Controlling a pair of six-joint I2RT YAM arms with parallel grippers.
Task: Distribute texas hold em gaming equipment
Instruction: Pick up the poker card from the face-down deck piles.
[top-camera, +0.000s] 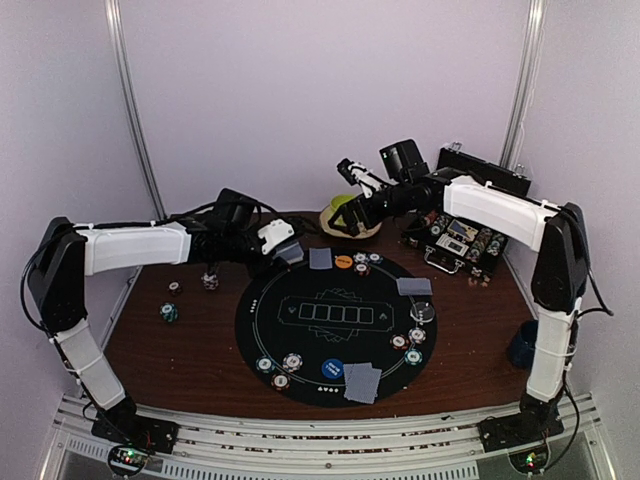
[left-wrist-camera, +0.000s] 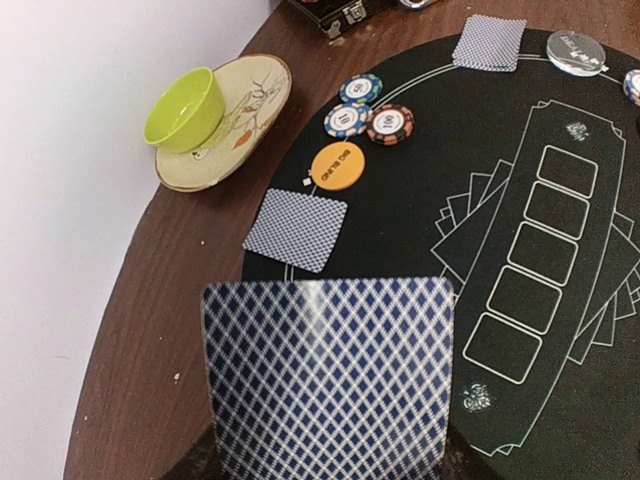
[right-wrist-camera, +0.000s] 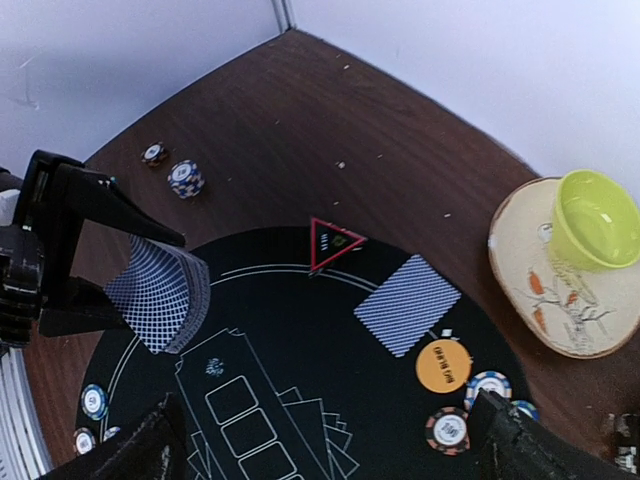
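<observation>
Fingers of the left gripper (right-wrist-camera: 150, 283) pinch a slightly fanned deck of blue lattice-backed playing cards (left-wrist-camera: 330, 380) over the far-left rim of the round black felt mat (right-wrist-camera: 300, 340). Fingers of the right gripper (right-wrist-camera: 335, 435) stand spread wide and empty above a face-down card (right-wrist-camera: 407, 303) and an orange round disc (right-wrist-camera: 443, 365).

A robot lab booth — blank white walls (top-camera: 300, 90), metal base rail (top-camera: 330, 440)

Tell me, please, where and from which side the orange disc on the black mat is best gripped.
Grip the orange disc by its rim, coming straight down from above: it lies flat on the mat, so only its thin edge offers hold. Probably set the jaws on its plate side and its mat-centre side; the card and the chips crowd the other two sides.
</observation>
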